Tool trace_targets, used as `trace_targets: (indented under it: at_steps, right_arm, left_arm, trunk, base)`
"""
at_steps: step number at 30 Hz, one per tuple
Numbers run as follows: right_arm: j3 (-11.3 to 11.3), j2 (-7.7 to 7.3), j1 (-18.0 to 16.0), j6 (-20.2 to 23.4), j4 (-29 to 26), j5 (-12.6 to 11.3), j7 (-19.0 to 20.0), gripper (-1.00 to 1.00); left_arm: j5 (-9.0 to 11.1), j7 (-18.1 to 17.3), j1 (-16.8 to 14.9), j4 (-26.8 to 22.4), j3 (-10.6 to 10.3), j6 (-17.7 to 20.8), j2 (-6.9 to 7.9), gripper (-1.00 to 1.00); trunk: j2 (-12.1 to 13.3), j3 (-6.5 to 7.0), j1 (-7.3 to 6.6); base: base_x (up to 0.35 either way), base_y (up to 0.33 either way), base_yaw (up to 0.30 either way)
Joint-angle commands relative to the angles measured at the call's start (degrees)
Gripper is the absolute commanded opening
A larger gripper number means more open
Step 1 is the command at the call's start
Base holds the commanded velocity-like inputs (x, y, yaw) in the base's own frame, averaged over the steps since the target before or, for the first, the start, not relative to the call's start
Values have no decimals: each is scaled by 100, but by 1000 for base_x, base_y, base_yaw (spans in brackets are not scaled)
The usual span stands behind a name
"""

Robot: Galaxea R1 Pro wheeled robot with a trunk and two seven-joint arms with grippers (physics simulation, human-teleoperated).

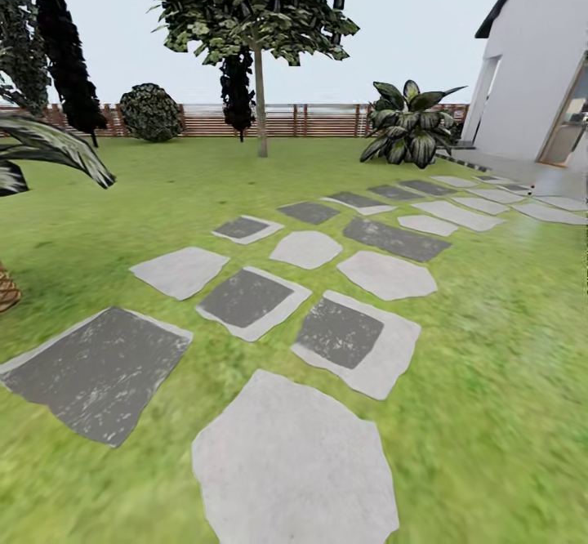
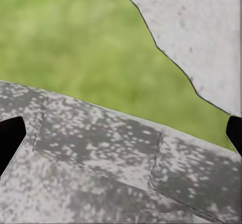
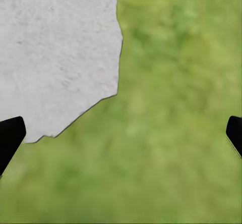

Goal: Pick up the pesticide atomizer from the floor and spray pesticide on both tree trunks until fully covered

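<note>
One tree (image 1: 260, 5) with a flaky green crown stands far ahead on the lawn, its straight bare trunk (image 1: 261, 107) rising in front of the fence; the second tree is out of view. In the left wrist view my left gripper (image 2: 121, 135) is open, its dark fingertips (image 2: 11, 141) far apart over a mottled grey paving slab (image 2: 101, 148). My right gripper (image 3: 121, 135) is open too, with its fingertips (image 3: 10, 138) spread over grass (image 3: 176, 108) beside a pale stone (image 3: 55, 47). Nothing is held in either.
Grey stepping stones (image 1: 294, 454) run across the grass (image 1: 490, 381) toward a white house (image 1: 539, 70) at right. A brown slat fence (image 1: 318, 119) closes the back. A palm (image 1: 49, 148), dark cypresses (image 1: 69, 54), a round bush (image 1: 150, 111) and a broad-leaved plant (image 1: 408, 123) ring the lawn.
</note>
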Motion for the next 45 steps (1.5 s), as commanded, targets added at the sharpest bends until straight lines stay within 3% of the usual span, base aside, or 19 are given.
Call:
trace_targets:
  at_steps: [1,28,45]
  right_arm:
    - [-4,1,-3,-18,5,1,-2,100]
    - [-5,1,-3,-18,5,2,-2,100]
    - [-6,1,-3,-18,5,2,-2,100]
  left_arm:
    - [4,2,-3,5,10,-19,0,100]
    - [4,0,-3,5,10,-19,0,100]
    - [4,1,-3,5,10,-19,-1,100]
  trunk:
    - [-2,-5,2]
    - [-2,-5,2]
    - [-2,-5,2]
  base:
    - [339,0,-100]
    - [339,0,-132]
    - [339,0,-7]
